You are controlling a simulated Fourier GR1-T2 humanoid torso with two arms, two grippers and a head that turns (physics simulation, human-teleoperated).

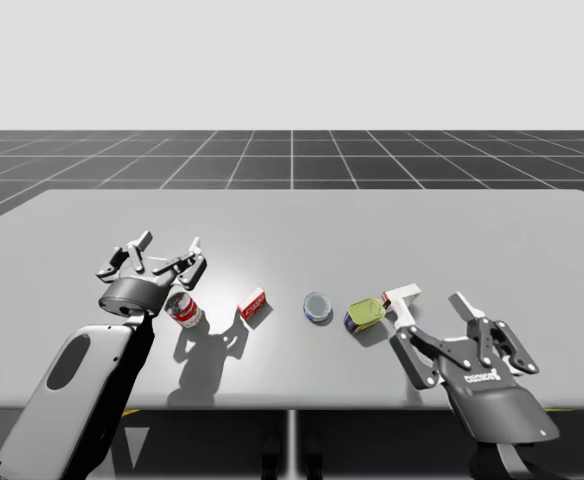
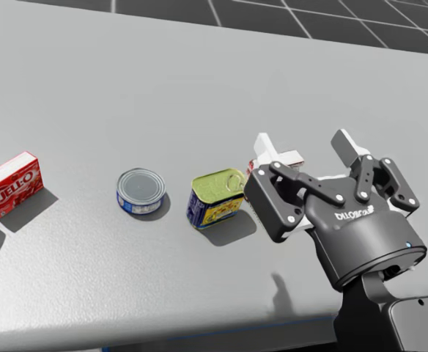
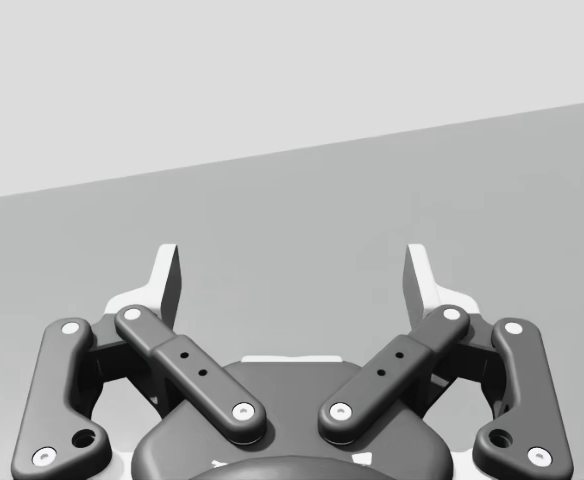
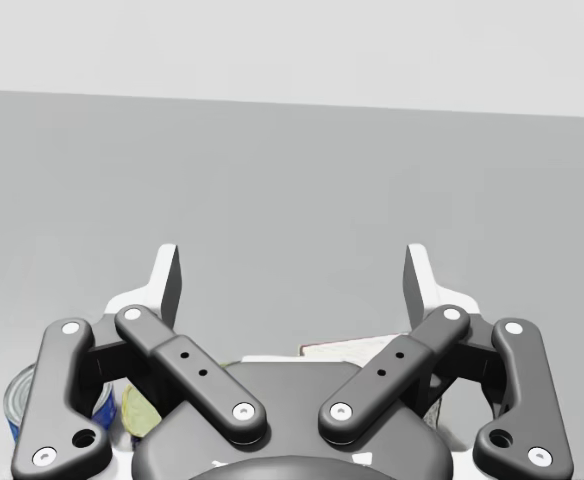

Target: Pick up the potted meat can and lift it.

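The potted meat can (image 2: 218, 196) stands on the table (image 2: 126, 88), just beside the right gripper (image 2: 305, 147), whose fingers are spread and empty. A small red-and-white box (image 2: 291, 156) lies partly hidden behind that gripper, near the can. Left gripper (image 3: 292, 285): spread, empty. The high view places a red-and-white round can (image 1: 184, 310) beside it. Count: three cans, including a flat blue can (image 2: 141, 191); two boxes, including a red box (image 2: 9, 183).

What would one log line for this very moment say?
right pincer: open, beside potted meat can, not gripping | left pincer: open, empty | potted meat can: on table, not lifted
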